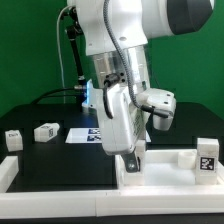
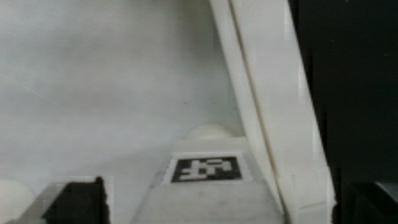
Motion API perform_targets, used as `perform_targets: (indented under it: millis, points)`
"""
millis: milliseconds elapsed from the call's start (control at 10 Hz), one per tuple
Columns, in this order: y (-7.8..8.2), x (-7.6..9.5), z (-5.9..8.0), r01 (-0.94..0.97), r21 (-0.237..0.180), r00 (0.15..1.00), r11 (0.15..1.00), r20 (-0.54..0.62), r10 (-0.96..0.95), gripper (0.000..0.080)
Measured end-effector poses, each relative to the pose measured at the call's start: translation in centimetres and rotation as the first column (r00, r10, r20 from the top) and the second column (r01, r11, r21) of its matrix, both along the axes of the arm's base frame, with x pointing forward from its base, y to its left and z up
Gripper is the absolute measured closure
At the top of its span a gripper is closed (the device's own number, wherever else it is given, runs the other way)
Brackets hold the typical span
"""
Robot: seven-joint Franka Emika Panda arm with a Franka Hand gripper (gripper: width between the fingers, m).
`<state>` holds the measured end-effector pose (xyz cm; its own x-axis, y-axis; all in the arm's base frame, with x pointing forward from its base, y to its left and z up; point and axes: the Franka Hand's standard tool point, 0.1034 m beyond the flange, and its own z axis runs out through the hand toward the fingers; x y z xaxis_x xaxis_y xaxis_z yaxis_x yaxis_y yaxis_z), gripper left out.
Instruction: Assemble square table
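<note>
Wrist view has one dark finger (image 2: 75, 200) standing clear beside a short white tagged plastic leg (image 2: 208, 170), so the hand (image 1: 131, 160) reads as spread, pinching nothing. Directly beneath it the leg rests on the large flat white plastic square panel (image 2: 107, 100), near its edge. Best, I judge: rise straight up without brushing the leg, or close squarely around it.

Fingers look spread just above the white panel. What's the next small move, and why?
Probably lift the gripper straight up, clear of the large flat white plastic square panel. In the wrist view the fingers stand wide apart, with a gap to the black-and-white tag between them, so nothing seems gripped. A short white tagged leg lies loose on the black table.
</note>
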<state>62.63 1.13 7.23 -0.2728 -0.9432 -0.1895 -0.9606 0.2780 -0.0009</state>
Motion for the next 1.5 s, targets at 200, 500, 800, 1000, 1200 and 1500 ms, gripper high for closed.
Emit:
perform_targets:
  millis: [200, 500, 800, 1000, 1200, 1500]
  points:
    - [2.8, -1.7, 3.3, -0.024, 0.026, 1.0, 0.999, 0.011, 0.023, 0.0151]
    - [4.2, -3.1, 3.6, -0.044, 0.035, 0.999, 0.998, -0.005, 0.044, 0.0151]
    - [4.2, -3.1, 3.6, -0.044, 0.035, 0.999, 0.998, -0.006, 0.044, 0.0151]
    - [4.3, -3.3, 3.5, -0.047, 0.035, 0.999, 0.998, -0.008, 0.047, 0.0151]
    - [5.3, -6.8, 2.2, -0.085, 0.033, 0.995, 0.996, -0.043, 0.086, 0.0151]
    - [5.2, -11.9, -0.8, -0.11, 0.021, 0.987, 0.994, -0.116, 0.112, 0.0151]
